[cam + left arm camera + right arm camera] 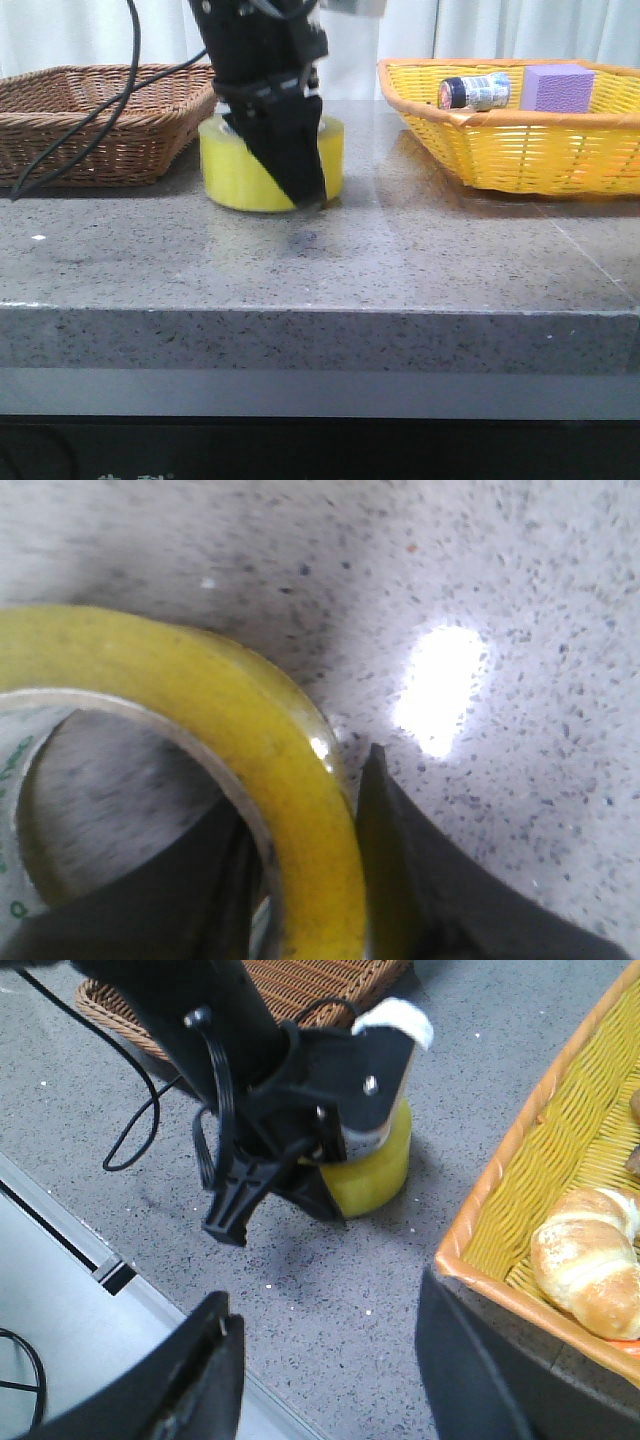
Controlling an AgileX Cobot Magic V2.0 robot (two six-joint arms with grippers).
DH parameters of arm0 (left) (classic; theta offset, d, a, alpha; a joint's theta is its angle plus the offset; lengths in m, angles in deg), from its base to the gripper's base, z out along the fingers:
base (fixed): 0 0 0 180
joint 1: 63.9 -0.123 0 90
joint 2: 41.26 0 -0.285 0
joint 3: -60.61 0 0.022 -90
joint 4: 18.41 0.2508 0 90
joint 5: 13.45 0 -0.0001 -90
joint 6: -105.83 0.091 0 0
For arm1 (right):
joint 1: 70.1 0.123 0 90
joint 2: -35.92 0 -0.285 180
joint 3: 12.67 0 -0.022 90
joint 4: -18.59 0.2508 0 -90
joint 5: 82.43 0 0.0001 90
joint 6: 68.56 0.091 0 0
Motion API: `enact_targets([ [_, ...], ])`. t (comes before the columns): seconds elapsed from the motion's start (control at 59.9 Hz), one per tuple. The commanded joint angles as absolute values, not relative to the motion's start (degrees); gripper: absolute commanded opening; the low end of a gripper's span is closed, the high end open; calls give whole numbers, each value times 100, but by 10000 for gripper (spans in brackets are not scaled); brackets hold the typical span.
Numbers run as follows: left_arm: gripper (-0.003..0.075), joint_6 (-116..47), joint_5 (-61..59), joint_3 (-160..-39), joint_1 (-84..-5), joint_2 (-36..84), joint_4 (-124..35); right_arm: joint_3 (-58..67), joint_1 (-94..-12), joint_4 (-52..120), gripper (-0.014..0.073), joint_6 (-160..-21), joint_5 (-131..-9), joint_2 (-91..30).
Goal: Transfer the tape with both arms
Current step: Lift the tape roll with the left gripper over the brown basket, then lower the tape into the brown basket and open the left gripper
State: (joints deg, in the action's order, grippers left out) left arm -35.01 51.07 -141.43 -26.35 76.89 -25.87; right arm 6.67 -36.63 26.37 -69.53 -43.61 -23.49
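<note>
one finger of the left gripper [300, 880] sits inside the tape [235, 172], one outside, straddling its wall, now clamped. keep squeezing while lifting; the right gripper [325, 1370] waits wide open, empty

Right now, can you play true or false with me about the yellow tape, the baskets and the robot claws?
1. The wide yellow roll of packing tape sits on the grey speckled stone table. True.
2. The left claw has one finger inside the roll and one outside. True.
3. The purple block lies in the brown wicker basket. False: it is in the yellow wicker basket.
4. The right claw is gripping the tape. False: it is open, apart from the roll.
5. A bread roll lies in the yellow basket. True.
</note>
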Motion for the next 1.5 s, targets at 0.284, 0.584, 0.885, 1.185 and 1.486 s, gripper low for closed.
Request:
enact_targets([
  [0.284, 169, -4163, 5100, -15288, -2769, 6605, -2582, 518, -3683, 2703, 412, -6956, -4763, -2284],
  [0.584, 169, -5709, 5063, -15382, -3953, 6574, -2557, 518, -3683, 2703, 412, -6956, -4763, -2284],
  [0.885, 169, -6171, 4727, -15382, -4851, 6756, -2557, 518, -3683, 2703, 412, -6956, -4763, -2284],
  [1.185, 169, -6171, 4750, -15382, -4989, 7450, -2428, 518, -3683, 2703, 412, -6956, -4763, -2284],
  [1.486, 211, -6176, 4750, -15382, -4989, 7849, -2372, 518, -3683, 2703, 412, -6956, -4763, -2284],
])
